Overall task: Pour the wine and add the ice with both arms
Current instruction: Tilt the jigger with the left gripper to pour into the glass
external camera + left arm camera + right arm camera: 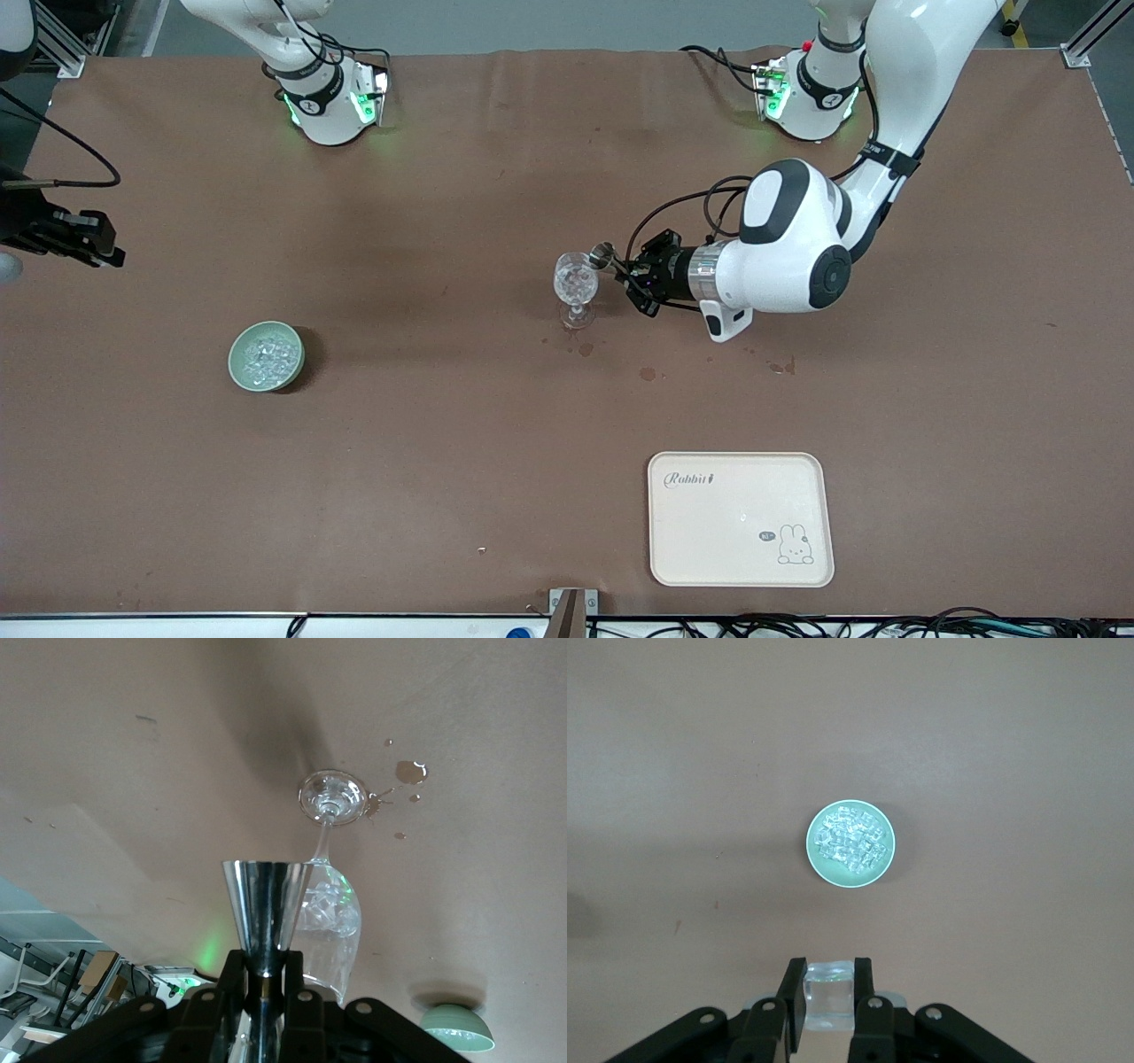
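Over the goblet [576, 282]: left gripper [627, 270] clamped on a tilted metal jigger [264, 911]. Above the tabletop [443, 221]: right gripper [828, 997] clamped on an ice cube [829, 995], well apart from the green bowl [266, 356] of ice [851, 839].

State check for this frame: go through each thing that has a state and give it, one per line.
Goblet: upright on the table, ice inside.
Jigger: gripped by the left hand, tipped at the goblet's rim.
Green bowl: upright, full of ice.
Ice cube: clamped in the right hand.
Tray: flat, nothing on it.
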Robot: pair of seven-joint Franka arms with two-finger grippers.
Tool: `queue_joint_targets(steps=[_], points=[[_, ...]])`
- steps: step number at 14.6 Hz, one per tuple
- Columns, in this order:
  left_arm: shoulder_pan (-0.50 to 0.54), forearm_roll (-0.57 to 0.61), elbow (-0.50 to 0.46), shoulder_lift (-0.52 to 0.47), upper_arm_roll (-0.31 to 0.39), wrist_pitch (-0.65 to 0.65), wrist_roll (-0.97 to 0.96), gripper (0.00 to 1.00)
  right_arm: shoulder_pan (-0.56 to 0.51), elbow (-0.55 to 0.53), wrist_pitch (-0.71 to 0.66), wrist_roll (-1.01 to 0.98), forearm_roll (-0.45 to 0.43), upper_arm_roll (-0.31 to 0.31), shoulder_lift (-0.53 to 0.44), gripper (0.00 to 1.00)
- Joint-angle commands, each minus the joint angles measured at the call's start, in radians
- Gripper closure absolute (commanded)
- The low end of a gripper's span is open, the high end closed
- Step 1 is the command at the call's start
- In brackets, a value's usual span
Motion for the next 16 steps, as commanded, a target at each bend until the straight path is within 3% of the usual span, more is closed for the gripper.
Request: queue_joint_targets(steps=[1, 5, 16], points=[[-0.019, 0.023, -0.012, -0.033, 0.009, 0.010, -0.061, 1.00, 0.000, -0.026, 0.005, 0.008, 0.003, 0.003, -0.022, 0.94], [-0.054, 0.118, 0.003, -0.027, 0.006, 0.041, -0.186, 1.00, 0.002, -0.025, 0.008, 0.008, 0.003, 0.003, -0.022, 0.94], [-0.079, 0.218, 0.008, -0.033, 0.003, 0.041, -0.335, 1.00, 0.014, -0.025, 0.008, 0.008, 0.003, 0.004, -0.020, 0.94]])
